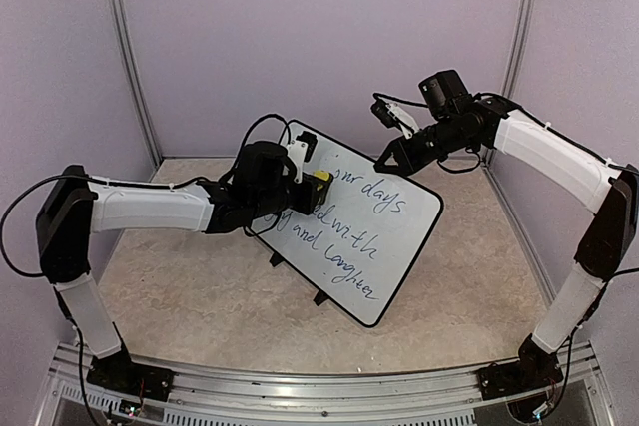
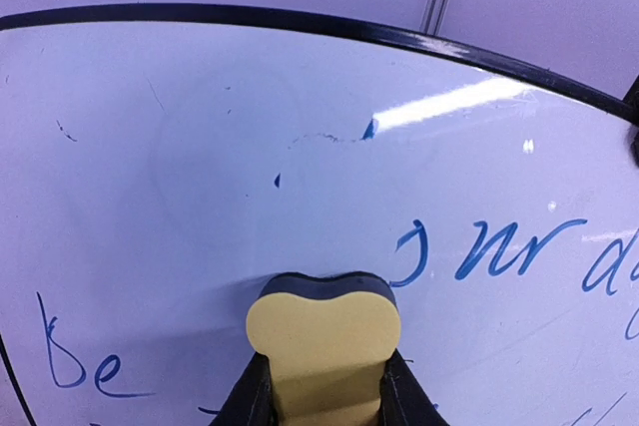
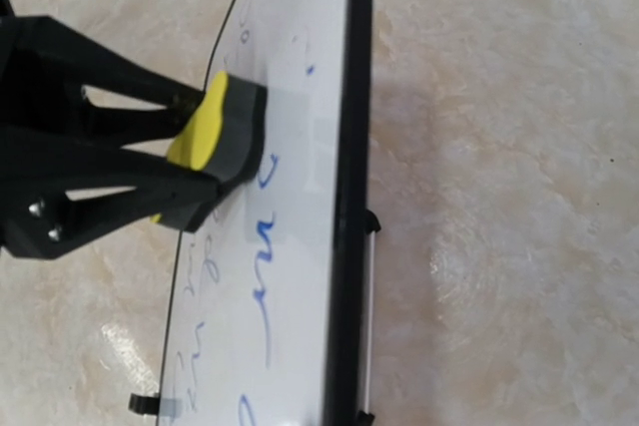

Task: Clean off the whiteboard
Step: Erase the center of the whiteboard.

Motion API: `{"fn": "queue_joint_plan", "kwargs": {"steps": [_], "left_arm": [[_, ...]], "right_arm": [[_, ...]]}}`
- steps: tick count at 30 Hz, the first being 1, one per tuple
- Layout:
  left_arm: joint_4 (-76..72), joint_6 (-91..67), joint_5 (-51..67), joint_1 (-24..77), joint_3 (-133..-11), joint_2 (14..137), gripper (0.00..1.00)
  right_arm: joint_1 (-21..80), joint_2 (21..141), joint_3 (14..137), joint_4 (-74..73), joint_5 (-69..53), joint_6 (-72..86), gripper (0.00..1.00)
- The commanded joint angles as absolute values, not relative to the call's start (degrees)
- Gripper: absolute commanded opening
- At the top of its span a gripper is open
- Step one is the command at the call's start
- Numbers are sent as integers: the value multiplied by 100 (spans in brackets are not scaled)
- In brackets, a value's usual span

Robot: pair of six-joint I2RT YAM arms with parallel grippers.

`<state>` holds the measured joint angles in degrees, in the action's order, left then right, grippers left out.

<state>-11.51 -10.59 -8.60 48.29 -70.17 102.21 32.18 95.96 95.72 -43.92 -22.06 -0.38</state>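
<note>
Toward the black-framed white whiteboard's [image 1: 394, 246] far-left edge, the left gripper [image 2: 324, 398] clamps a yellow, grey-faced eraser [image 3: 225, 132] — the clenched right gripper's [image 1: 384, 162] tips, indistinct, perhaps touch the far edge.

White links [image 1: 150, 209], black joints [image 1: 262, 175], cables [image 1: 25, 190], left hand [image 1: 318, 190]

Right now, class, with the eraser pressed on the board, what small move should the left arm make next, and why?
Probably slide the eraser sideways onto the blue "our" beside it, keeping it pressed. The left gripper grips it against the whiteboard, the patch above looks mostly wiped, and writing lies alongside and below.
</note>
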Motion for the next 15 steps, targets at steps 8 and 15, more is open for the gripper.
{"fn": "queue_joint_plan", "kwargs": {"steps": [8,15], "left_arm": [[-566,-995,-605,4685,-7914,10687,15],[-398,-901,-482,4667,-8653,11126,15]], "right_arm": [[3583,9301,9591,-4203,-2936,-720,0],[3585,9255,9554,-4193,-2915,-722,0]]}}
